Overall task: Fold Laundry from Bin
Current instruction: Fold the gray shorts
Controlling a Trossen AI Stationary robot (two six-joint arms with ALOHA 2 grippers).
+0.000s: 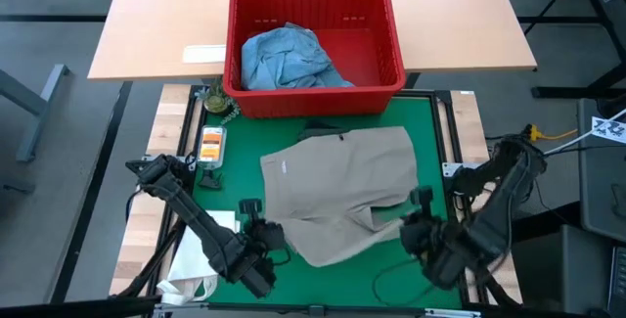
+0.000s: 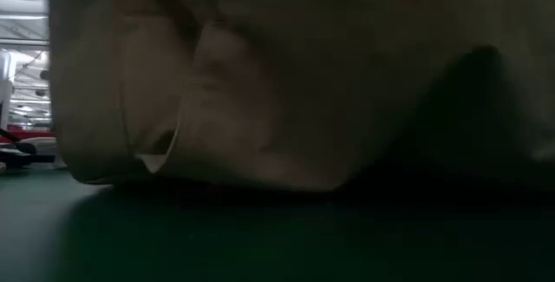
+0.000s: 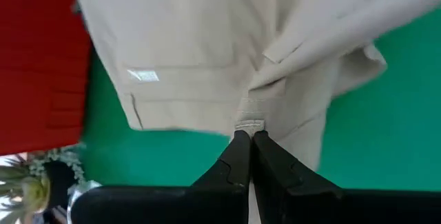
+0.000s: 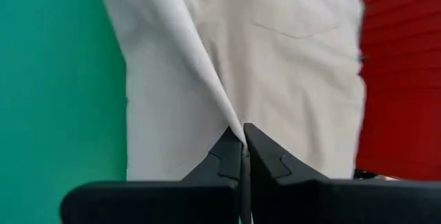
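A khaki-tan garment [image 1: 337, 191] lies spread on the green mat [image 1: 430, 122], and its near part is raised off the mat in the low view [image 2: 286, 82]. My left gripper [image 1: 278, 236] is shut on its near left edge. My right gripper [image 1: 413, 222] is shut on its near right part. The red bin [image 1: 313, 93] stands beyond the mat's far edge with a light blue garment [image 1: 289, 59] inside. The other garments are not in view. My left gripper pinches a small bunched bit of the garment's near edge [image 3: 249, 122] between its two fingertips, coming roughly level from the table's left side. The cloth runs away from the fingers toward the bin, with folds spreading from the pinch. My right gripper pinches a raised fold of the garment [image 4: 233, 126] between its two fingertips, coming from the table's right side. A ridge of cloth runs from the pinch toward the left and near side. One layer or several, I cannot tell.
A white paper bag [image 1: 191, 281] lies at the near left corner beside the left arm. Small items, an orange card [image 1: 210, 145] and a small plant [image 1: 217, 101], sit at the mat's left edge. The right gripper's cable [image 1: 396, 274] hangs over the mat near the front.
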